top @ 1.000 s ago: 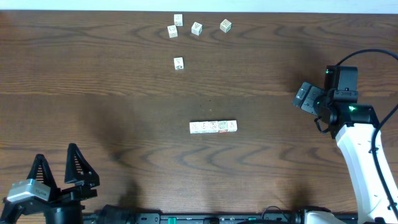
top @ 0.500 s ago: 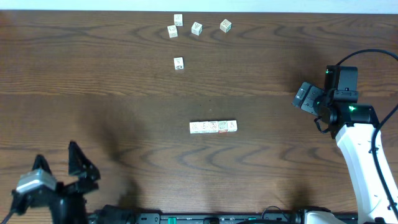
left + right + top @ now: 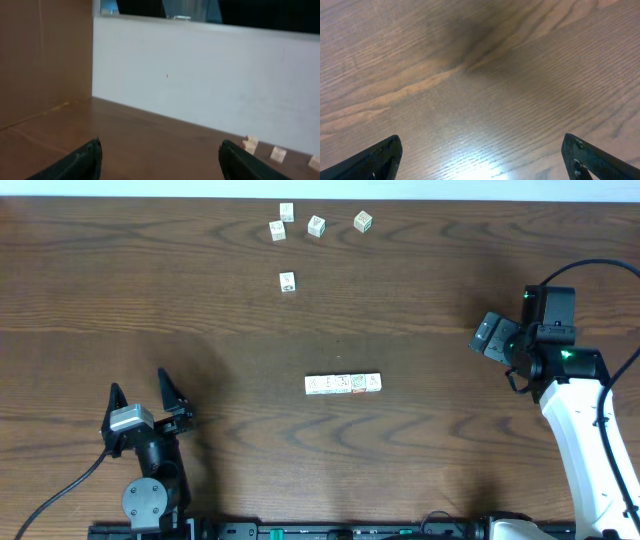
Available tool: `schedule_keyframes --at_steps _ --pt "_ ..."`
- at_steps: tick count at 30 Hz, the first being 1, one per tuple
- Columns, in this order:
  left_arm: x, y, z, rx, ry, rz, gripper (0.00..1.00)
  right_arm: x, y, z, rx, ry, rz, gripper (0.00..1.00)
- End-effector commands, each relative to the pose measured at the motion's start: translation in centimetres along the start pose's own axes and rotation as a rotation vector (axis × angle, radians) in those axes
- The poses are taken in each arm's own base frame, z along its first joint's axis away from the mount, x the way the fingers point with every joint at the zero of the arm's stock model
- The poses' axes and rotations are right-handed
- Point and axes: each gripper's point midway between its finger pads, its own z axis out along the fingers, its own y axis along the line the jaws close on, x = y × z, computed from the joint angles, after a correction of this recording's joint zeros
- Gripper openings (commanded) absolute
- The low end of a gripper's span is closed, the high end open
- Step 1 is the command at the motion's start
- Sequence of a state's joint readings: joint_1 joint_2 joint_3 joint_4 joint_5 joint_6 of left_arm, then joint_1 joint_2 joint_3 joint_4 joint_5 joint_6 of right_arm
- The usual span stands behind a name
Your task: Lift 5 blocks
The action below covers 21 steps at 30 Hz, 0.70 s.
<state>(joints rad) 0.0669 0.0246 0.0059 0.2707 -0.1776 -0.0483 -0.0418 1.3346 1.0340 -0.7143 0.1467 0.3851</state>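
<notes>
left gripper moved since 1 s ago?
Yes. The left gripper has shifted out of the overhead view's bottom corner, closer to the row of blocks, which stayed put.

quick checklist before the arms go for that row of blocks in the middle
1. left gripper open and empty: ok
2. right gripper open and empty: ok
3. row of blocks straight, cubes touching end to end: ok
4. nearest loose block well away from the row: ok
5. grippers lined up with the row's two ends: not ok, both are far off
6. exactly five cubes in the row: cannot tell
</notes>
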Motion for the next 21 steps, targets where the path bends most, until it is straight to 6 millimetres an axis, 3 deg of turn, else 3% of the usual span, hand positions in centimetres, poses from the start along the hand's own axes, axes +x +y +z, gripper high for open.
schedule_keyframes --at_steps 1,8,17,21 --pt "1.4 0.2 -0.1 0.012 0.056 0.02 0.75 -0.5 0.0 -0.4 -0.003 -0.016 -0.003 0.99" --pt "7.6 1.3 -1.3 -0.02 0.315 0.059 0.75 -0.5 0.0 -0.4 -0.003 -0.016 -0.003 0.99" --pt "7.7 0.3 -1.3 0.033 0.317 0.05 0.75 -0.5 0.0 -0.4 -0.003 -0.016 -0.003 0.99" --pt "7.8 -1.1 -1.5 0.091 0.325 0.05 0.75 -0.5 0.0 -0.4 -0.003 -0.016 -0.003 0.99"
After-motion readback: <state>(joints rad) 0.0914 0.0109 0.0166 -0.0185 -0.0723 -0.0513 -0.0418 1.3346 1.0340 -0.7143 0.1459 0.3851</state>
